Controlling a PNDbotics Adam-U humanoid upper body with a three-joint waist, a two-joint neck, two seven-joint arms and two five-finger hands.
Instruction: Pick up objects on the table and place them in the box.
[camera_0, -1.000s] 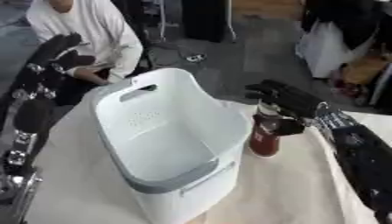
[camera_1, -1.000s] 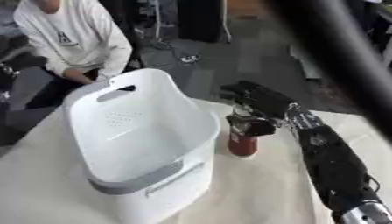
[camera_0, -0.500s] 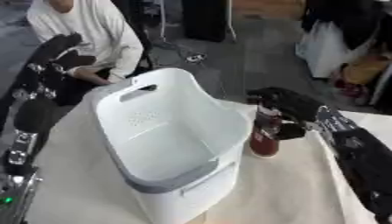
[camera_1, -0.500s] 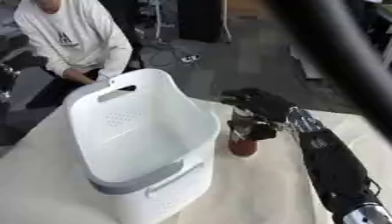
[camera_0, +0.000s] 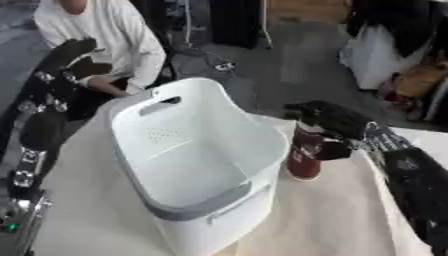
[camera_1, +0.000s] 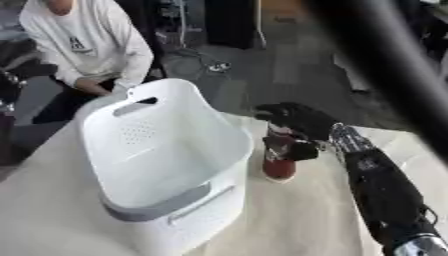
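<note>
A dark red bottle (camera_0: 305, 156) stands upright on the cream cloth just right of the white box (camera_0: 194, 165), a tall plastic basket with a grey rim band and a handle slot. My right hand (camera_0: 337, 129) is at the bottle's top and right side, fingers held open over its upper part and thumb against its side. My left hand (camera_0: 72, 54) is raised at the upper left, beyond the table's far left corner, fingers curled and holding nothing. The box's inside looks bare.
The table is covered with a cream cloth (camera_0: 332, 215) with open room in front and to the right. A person in a white top sits beyond the far left edge. My left arm (camera_0: 39, 130) runs down the left side.
My right hand has barely moved, its fingers still open over the bottle's top. The bottle, the box and the left hand have stayed put.
</note>
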